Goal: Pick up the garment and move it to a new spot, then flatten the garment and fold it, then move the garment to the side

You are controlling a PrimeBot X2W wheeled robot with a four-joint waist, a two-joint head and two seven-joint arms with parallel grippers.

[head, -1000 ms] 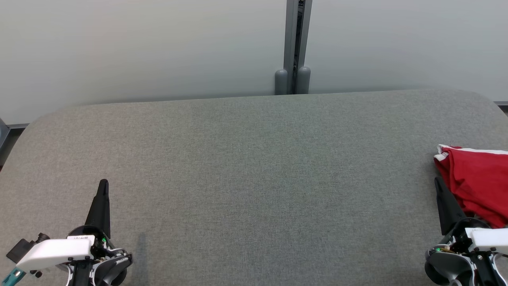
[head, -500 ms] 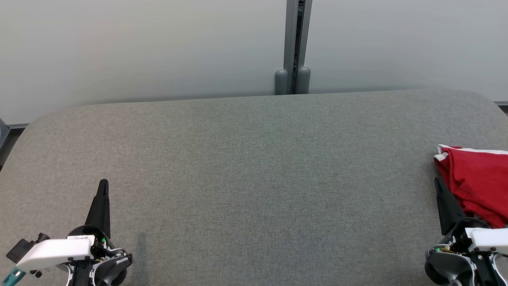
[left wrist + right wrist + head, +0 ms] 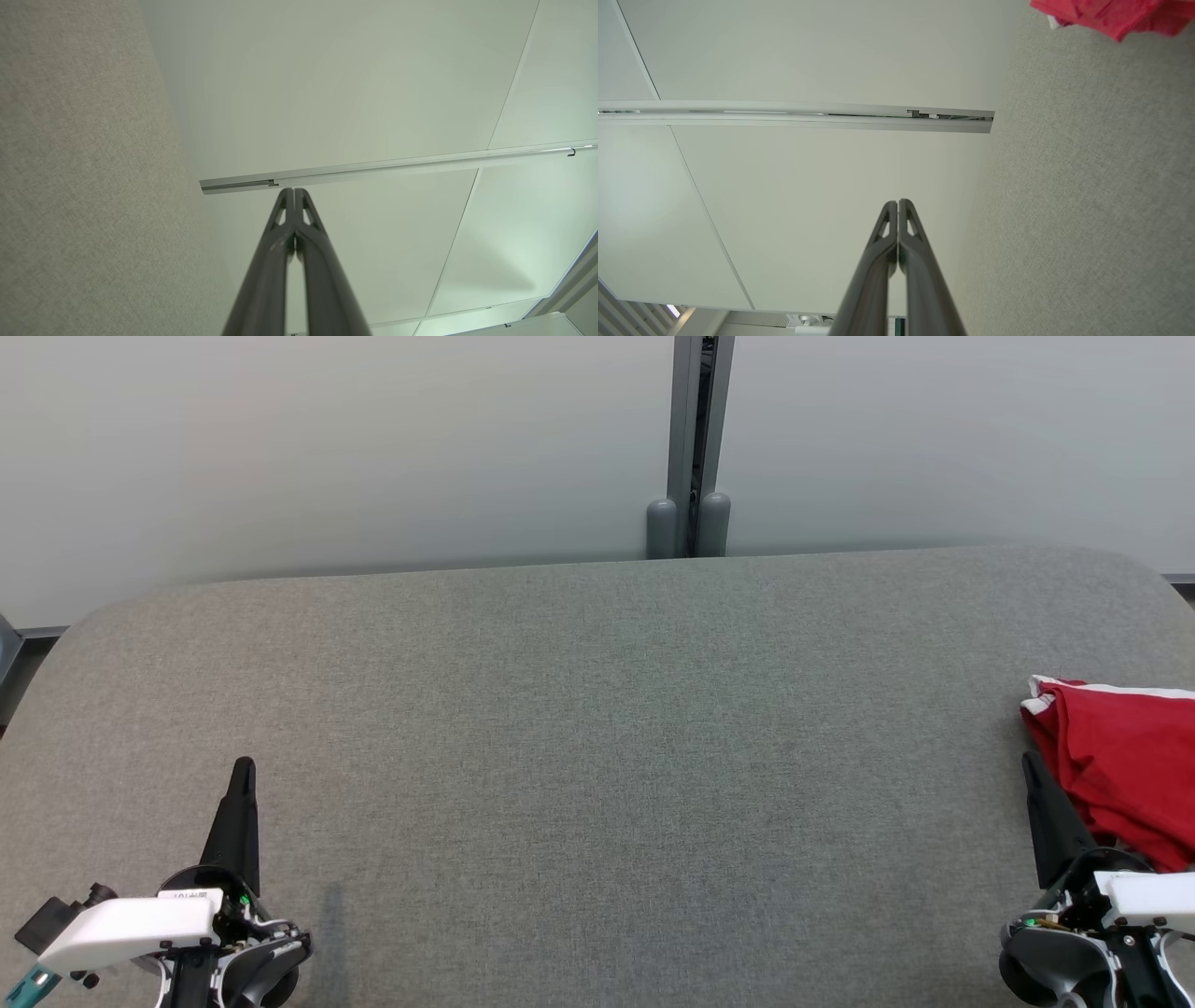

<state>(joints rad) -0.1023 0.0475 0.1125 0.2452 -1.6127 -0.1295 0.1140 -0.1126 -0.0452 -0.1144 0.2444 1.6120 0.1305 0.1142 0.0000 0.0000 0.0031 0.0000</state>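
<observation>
The garment is red with a white edge and lies bunched at the far right of the grey table, partly cut off by the head view's edge. A corner of the garment shows at the top right of the right wrist view. My right gripper rests at the lower right, shut and empty, its tip just left of the cloth. In the right wrist view its fingertips press together. My left gripper rests at the lower left, shut and empty, with closed fingertips in its own wrist view.
The grey fabric tabletop spreads wide between the two grippers. A pale partition wall with a grey post stands behind the table's far edge. The table's rounded corners lie at far left and far right.
</observation>
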